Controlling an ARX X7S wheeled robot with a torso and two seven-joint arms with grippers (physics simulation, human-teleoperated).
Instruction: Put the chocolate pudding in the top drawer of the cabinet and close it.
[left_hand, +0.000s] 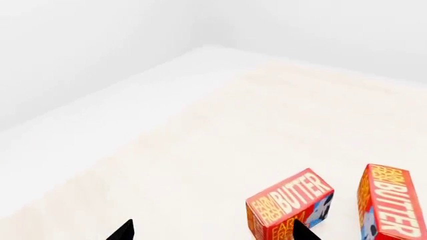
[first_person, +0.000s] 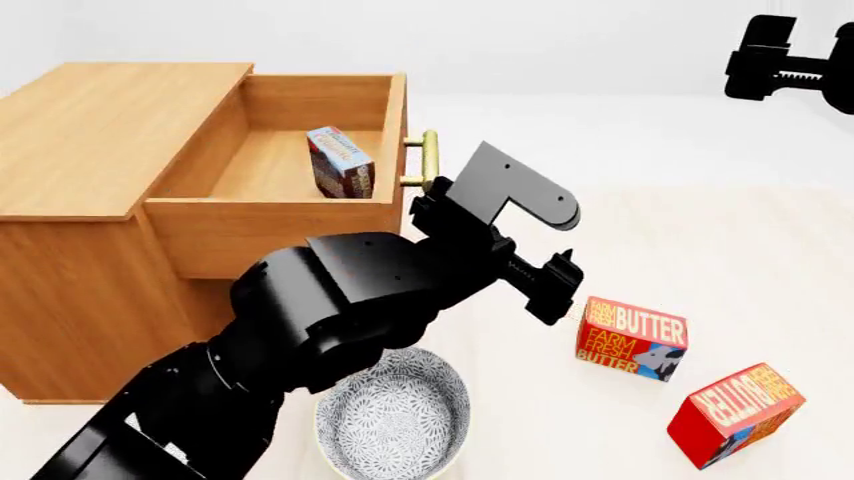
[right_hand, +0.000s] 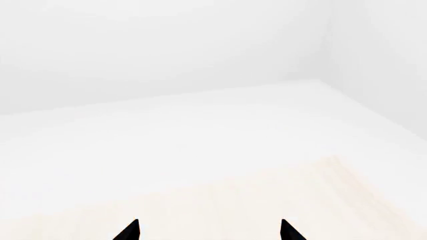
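Note:
The cabinet stands at the left of the head view with its top drawer pulled out. The chocolate pudding stands upright inside that drawer, near the front panel. A brass handle sticks out from the drawer front. My left gripper hangs open just right of the drawer front and below the handle, with nothing between its fingers. My right gripper is raised at the far right, open and empty.
Two orange-red butter boxes lie on the pale table right of my left gripper; the left wrist view shows them as a near butter box and a far butter box. A patterned bowl sits in front of the cabinet.

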